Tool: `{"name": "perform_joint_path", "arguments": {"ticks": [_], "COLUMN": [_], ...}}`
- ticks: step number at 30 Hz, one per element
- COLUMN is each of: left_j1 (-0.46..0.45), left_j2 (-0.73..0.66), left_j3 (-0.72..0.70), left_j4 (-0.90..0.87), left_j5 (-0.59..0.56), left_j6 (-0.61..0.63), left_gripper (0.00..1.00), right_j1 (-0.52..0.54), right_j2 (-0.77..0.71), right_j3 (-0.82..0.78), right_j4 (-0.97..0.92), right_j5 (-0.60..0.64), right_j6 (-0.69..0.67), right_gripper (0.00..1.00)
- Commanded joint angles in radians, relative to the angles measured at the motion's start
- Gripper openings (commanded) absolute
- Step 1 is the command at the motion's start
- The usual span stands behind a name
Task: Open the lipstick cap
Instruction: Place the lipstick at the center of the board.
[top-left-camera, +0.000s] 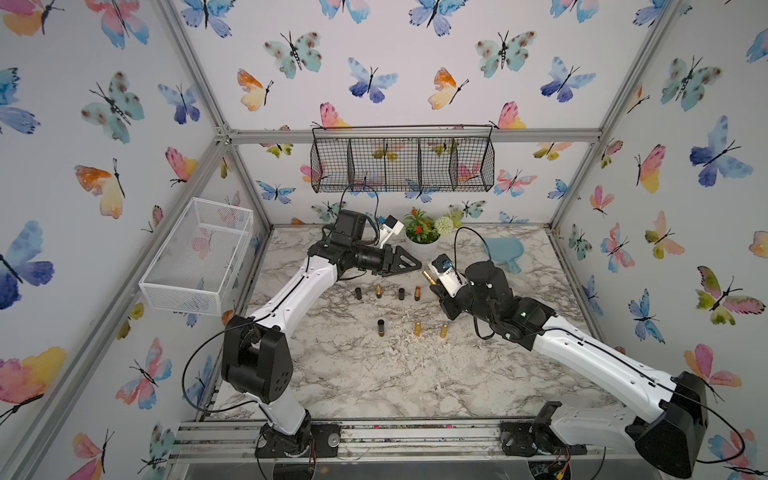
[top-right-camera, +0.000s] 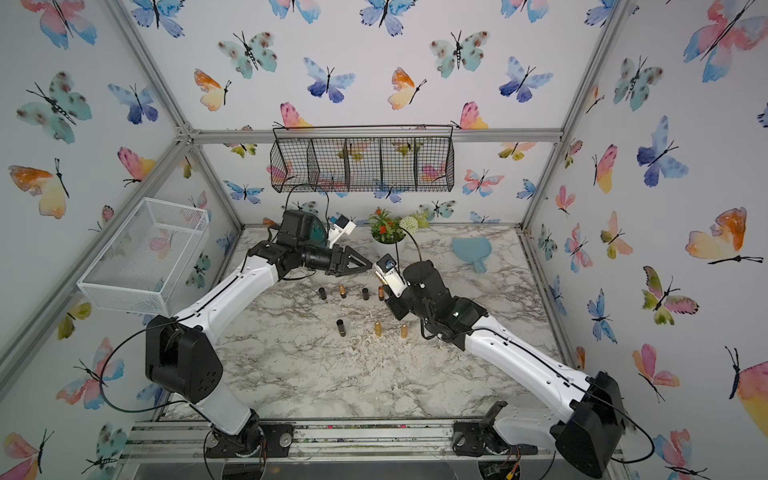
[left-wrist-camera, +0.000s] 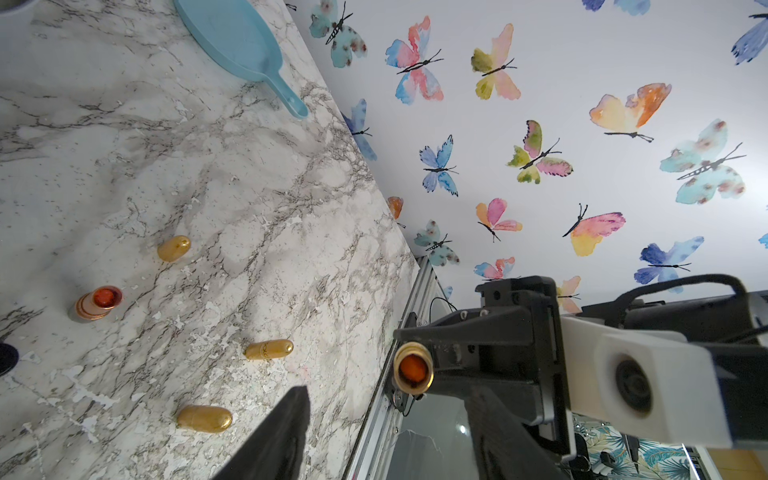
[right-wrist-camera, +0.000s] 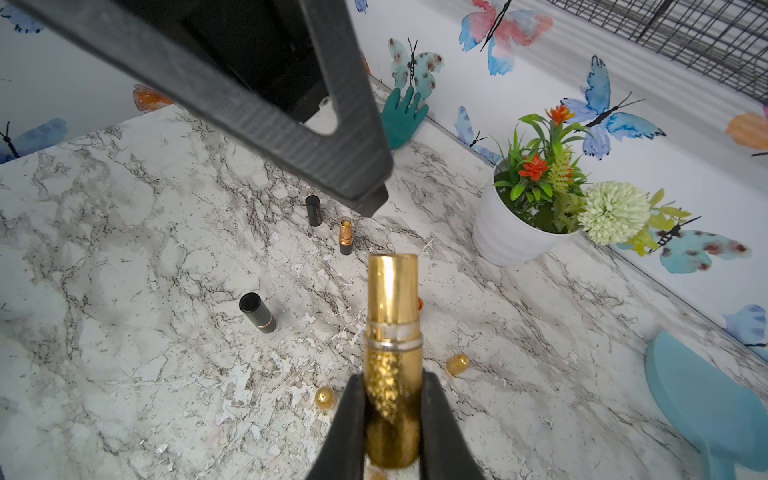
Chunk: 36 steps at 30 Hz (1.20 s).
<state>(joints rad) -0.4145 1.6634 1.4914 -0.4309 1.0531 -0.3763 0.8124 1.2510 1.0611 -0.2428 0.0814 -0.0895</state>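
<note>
The left pincer (top-left-camera: 417, 265) hangs in the air over the back of the table (top-left-camera: 374, 374) and points to the right. In the left wrist view one of its fingers (left-wrist-camera: 286, 432) stands off to one side with nothing against it, so I judge it released and empty. Just beside its tip, not touching it, is the lipstick (right-wrist-camera: 392, 291), held clear above the table and pointing toward that pincer. Its mouth shows the orange stick (left-wrist-camera: 412, 370), so the cap seems to be off already, and several gold caps (left-wrist-camera: 269, 349) lie loose on the table below. The right pincer (right-wrist-camera: 392, 386) is clenched on the glittered lower part of the lipstick, one finger on each side. I think this thing is light and stiff, but its polished gold shell is probably slippery, and a round tube can turn or slide in a flat grip. The rough glitter base is likely the best place to hold. The orange stick looks soft and would smear or break, so nothing should press on it.
</note>
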Motion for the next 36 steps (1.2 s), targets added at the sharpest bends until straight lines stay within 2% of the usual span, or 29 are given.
{"name": "perform_joint_path", "arguments": {"ticks": [1, 10, 16, 21, 26, 32, 36], "left_j1": [-0.019, -0.037, -0.038, -0.038, -0.037, -0.038, -0.037], "left_j2": [0.01, 0.038, 0.055, 0.056, 0.062, 0.058, 0.053], "left_j3": [0.022, 0.023, 0.036, 0.036, 0.035, 0.03, 0.029], "left_j4": [0.001, 0.001, 0.001, 0.001, 0.001, 0.001, -0.002], "left_j5": [0.031, 0.008, 0.01, 0.005, 0.007, 0.002, 0.004], "left_j6": [0.029, 0.04, 0.039, 0.042, 0.043, 0.05, 0.049], "left_gripper": [0.64, 0.6, 0.52, 0.43, 0.3, 0.23, 0.14], "right_j1": [0.001, 0.001, 0.001, 0.001, 0.001, 0.001, 0.001], "right_j2": [0.017, 0.034, 0.049, 0.049, 0.05, 0.055, 0.056], "right_j3": [0.037, 0.042, 0.048, 0.045, 0.043, 0.048, 0.054], "right_j4": [0.027, 0.047, 0.046, 0.047, 0.047, 0.04, 0.035], "right_j5": [-0.026, -0.036, -0.039, -0.036, -0.034, -0.037, -0.015], "right_j6": [0.001, -0.006, -0.006, -0.006, -0.003, -0.003, 0.0], "right_gripper": [0.02, 0.02, 0.02, 0.02, 0.02, 0.02, 0.11]}}
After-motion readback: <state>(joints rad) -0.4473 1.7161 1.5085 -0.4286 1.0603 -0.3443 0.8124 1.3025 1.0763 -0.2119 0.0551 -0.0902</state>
